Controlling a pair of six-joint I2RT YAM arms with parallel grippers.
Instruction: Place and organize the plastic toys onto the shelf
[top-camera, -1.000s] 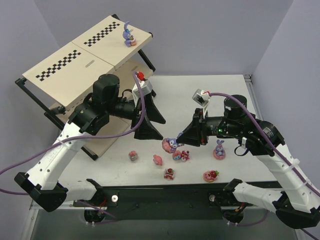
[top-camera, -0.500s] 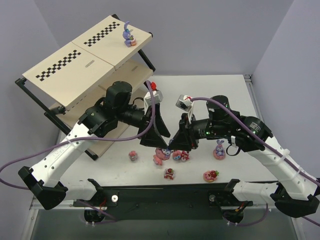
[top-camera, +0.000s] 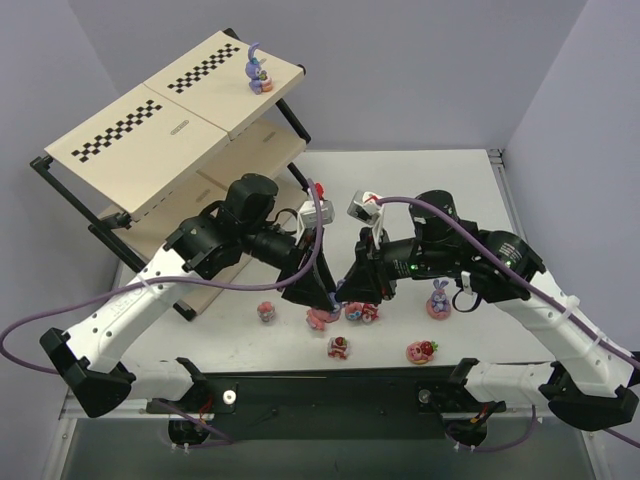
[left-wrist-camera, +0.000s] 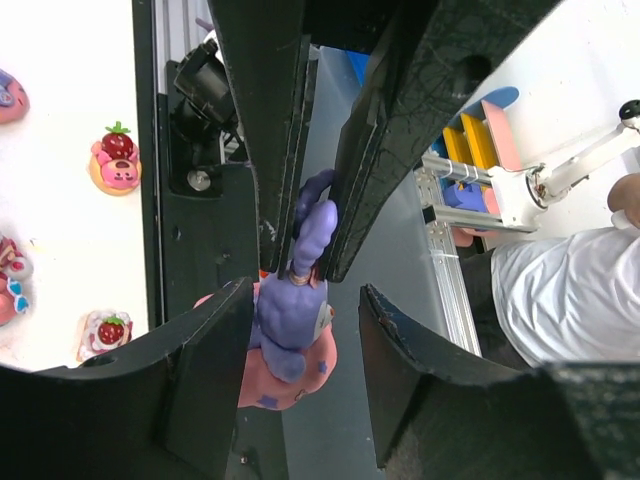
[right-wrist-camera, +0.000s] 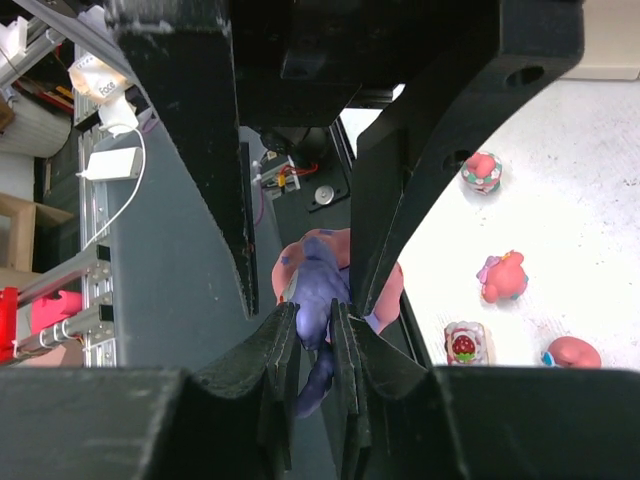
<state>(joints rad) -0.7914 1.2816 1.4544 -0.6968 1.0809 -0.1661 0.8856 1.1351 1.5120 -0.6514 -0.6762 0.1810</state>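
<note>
A purple bunny on a pink donut base hangs in mid-air over the table's front middle. My right gripper is shut on its head and ears. My left gripper straddles the donut base from the opposite side: one finger touches the base, while a gap shows at the other, so it is open. Another bunny stands on the top board of the shelf. Several plastic toys lie on the table.
The shelf's black frame stands at the table's left, close behind my left arm. The black front rail runs below the toys. The white table stretches back on the right.
Both arms came together at the front middle. The right gripper carried the bunny leftward, and the left jaws narrowed from wide open to straddle its base.
</note>
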